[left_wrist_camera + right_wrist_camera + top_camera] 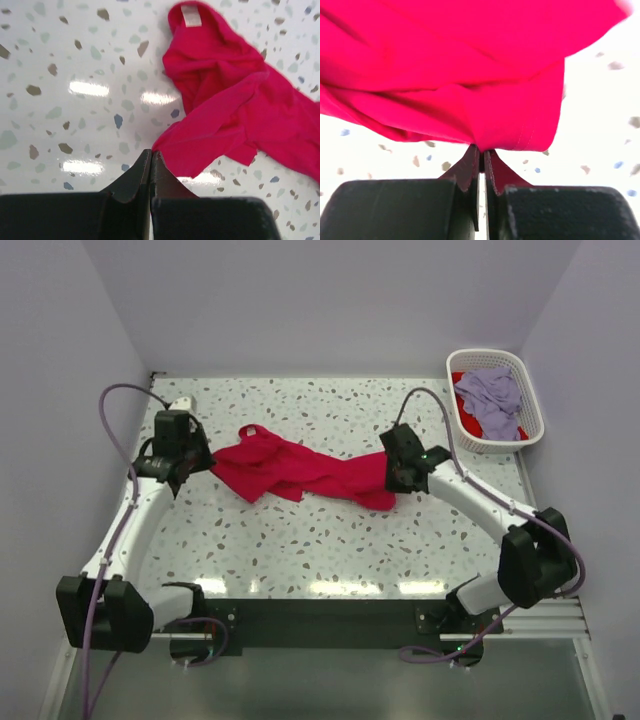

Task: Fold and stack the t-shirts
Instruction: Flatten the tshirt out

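The red shirt (300, 472) lies across the counter (300, 550). The left gripper (151, 152) has its jaws pinching the left corner. The right gripper (481, 150) has its jaws clenched on the right edge.

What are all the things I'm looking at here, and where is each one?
red t-shirt: one, crimson, rumpled, stretched across the middle of the table between the two grippers
lavender t-shirt: one, pale purple, heaped in the basket
red cloth: some, showing under the lavender t-shirt; count unclear
basket: one, white slotted plastic, far right corner
table: one, white with speckles
cables: purple, looping along each arm
arms: two, white and black, left arm and right arm, bolted at the near edge
left gripper: black, shut on one end of the red t-shirt
right gripper: black, shut on the other end
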Tool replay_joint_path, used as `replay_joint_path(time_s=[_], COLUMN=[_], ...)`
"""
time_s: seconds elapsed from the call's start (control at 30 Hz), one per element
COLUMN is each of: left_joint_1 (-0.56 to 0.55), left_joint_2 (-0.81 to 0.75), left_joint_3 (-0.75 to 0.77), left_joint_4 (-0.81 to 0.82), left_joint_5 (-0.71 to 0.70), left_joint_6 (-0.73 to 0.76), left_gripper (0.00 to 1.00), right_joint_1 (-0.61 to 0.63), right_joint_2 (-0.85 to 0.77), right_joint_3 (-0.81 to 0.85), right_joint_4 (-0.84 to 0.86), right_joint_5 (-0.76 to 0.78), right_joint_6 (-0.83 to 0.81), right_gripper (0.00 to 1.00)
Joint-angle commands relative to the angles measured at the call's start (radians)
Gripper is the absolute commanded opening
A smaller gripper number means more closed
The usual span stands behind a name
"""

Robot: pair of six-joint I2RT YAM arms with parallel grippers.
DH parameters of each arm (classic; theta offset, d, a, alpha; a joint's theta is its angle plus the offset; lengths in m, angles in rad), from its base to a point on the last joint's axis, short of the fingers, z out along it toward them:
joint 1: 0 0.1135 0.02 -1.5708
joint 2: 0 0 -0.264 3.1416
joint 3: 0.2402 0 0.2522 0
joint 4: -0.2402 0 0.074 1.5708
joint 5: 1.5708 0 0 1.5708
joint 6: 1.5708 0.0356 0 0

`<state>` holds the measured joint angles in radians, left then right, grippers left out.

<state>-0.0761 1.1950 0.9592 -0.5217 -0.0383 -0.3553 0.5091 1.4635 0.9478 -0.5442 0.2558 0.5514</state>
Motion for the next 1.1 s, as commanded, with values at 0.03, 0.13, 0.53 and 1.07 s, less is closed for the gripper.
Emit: replay_joint_path(time_s=[0.03, 0.13, 0.53, 1.07], left_joint_1=[0.022, 0.022, 0.021, 0.022], left_joint_2=[-0.101, -0.168, -0.247, -0.244], left_joint_3=[0.139, 0.125, -0.132, -0.238], left_joint_4=[-0.038, -0.049, 0.074, 0.161], left_joint_5=[-0.092, -0.110, -0.038, -0.038], left_joint_6=[-0.002, -0.001, -0.004, -0.010], left_gripper=[0.00, 0.00, 0.00, 0.00], right_joint_1=[-0.004, -0.004, -0.004, -0.020], right_joint_2=[-0.092, -0.139, -0.172, -0.092], right_joint_3=[0.357, 0.411, 0.138, -0.139], right_joint_4=[-0.435, -0.601, -0.303, -0.097], right_joint_5=[0.164, 0.192, -0.039, -0.015], right_joint_6=[-0.097, -0.104, -0.105, 0.142], right_gripper=[0.08, 0.42, 0.60, 0.63])
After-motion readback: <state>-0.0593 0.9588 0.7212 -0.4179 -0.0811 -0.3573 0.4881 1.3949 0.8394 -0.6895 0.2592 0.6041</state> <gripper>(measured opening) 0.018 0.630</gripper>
